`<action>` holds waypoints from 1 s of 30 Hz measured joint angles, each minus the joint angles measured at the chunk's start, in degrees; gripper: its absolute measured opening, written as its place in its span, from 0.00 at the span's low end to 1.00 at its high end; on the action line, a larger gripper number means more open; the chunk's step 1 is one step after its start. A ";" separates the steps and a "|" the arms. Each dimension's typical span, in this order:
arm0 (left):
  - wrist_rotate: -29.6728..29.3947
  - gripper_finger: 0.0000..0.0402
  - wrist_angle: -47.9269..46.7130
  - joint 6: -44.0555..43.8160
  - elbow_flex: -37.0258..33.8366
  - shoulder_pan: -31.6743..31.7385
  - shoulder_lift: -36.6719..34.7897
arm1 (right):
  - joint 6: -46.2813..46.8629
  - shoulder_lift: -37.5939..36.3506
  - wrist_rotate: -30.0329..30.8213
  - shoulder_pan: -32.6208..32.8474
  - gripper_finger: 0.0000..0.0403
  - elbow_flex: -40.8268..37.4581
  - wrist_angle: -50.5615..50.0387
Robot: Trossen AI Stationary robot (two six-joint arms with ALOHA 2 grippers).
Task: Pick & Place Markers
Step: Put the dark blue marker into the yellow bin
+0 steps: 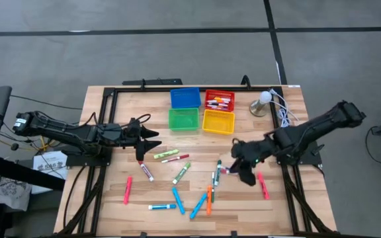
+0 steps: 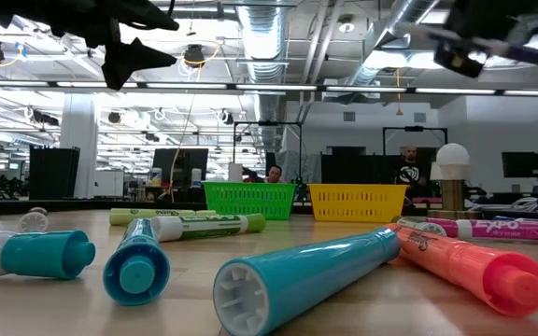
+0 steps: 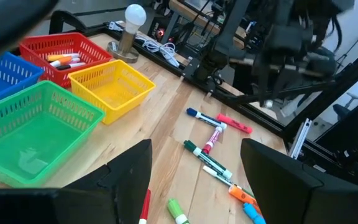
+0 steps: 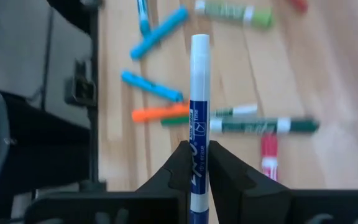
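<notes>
Loose markers [image 1: 180, 173] clutter the middle and near part of the tabletop [image 1: 101, 211] — bare wood lies along its left side. Four bins [image 1: 202, 110] and a lamp [image 1: 262, 103] crowd the far edge — the left hand [image 1: 152, 139] hangs just before them.

We see even, bright overhead light from ceiling strips [image 2: 204, 89], soft shadows on the counter [image 1: 111, 198], and sharp nearest markers [image 2: 297, 280] in the low view.
</notes>
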 joint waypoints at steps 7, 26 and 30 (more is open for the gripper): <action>0.00 0.61 0.19 0.00 0.00 0.00 0.00 | -4.23 -4.77 -0.25 -6.20 0.09 0.07 4.64; -0.04 0.61 0.85 0.02 -0.01 0.01 0.00 | -30.20 -5.66 14.52 -31.34 0.08 0.07 11.25; -0.26 0.61 1.09 0.02 -0.02 0.00 0.00 | -32.49 -4.53 14.49 -36.19 0.08 0.08 12.79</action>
